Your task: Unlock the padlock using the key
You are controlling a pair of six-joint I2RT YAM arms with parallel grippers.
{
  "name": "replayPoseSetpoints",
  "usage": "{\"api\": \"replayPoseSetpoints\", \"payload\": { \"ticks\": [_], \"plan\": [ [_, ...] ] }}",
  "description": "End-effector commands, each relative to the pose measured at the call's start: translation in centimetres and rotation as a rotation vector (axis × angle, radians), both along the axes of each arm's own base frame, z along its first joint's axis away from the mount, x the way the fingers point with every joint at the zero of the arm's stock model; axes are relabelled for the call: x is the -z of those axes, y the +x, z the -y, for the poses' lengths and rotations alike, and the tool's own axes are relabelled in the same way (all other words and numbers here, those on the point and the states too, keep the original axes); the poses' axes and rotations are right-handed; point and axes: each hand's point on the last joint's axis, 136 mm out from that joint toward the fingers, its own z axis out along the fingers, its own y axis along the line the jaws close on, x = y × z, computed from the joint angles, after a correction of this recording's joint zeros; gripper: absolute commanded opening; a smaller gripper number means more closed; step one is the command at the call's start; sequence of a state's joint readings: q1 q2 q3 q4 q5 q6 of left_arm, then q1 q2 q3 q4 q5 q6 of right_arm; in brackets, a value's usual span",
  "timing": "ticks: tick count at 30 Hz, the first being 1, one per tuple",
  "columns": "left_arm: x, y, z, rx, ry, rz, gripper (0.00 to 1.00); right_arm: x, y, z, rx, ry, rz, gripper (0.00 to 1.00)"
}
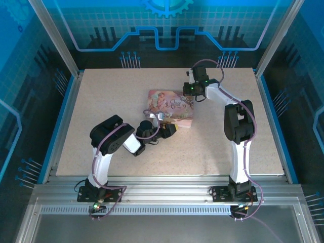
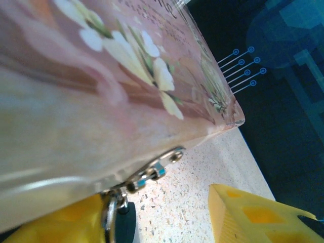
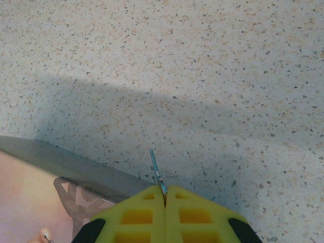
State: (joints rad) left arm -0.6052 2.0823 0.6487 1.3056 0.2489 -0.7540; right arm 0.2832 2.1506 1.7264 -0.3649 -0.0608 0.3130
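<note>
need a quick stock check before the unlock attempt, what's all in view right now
pink tin: one, pink with an illustrated lid, middle of the table
hasp: one, silver metal, on the tin's side
padlock: one, dark, hanging under the hasp, mostly hidden
key: one, thin grey, tip sticking out of the right gripper
table: one, beige speckled
left gripper: one, yellow fingers, open at the hasp
right gripper: one, yellow fingers, shut on the key beside the tin
</note>
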Motion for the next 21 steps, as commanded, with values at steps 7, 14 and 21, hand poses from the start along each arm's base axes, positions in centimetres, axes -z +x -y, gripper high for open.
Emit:
{"api": "replayPoseSetpoints", "payload": {
  "ticks": [7, 14, 21],
  "plan": [
    [1.65, -0.12, -1.96, -0.025, 0.065, -0.077, 0.39, 4.20, -4.36, -1.10, -0.041, -0.018, -0.186, 0.00],
    [2.10, -0.06, -1.59, -0.002, 0.096, -0.095, 0.24, 3.91, -4.34, -1.09, -0.040, -0.013, -0.180, 0.00],
    [2.36, -0.16, -2.02, -0.001, 0.122, -0.120, 0.19, 3.95, -4.43, -0.96, -0.039, -0.013, -0.179, 0.00]
  ]
}}
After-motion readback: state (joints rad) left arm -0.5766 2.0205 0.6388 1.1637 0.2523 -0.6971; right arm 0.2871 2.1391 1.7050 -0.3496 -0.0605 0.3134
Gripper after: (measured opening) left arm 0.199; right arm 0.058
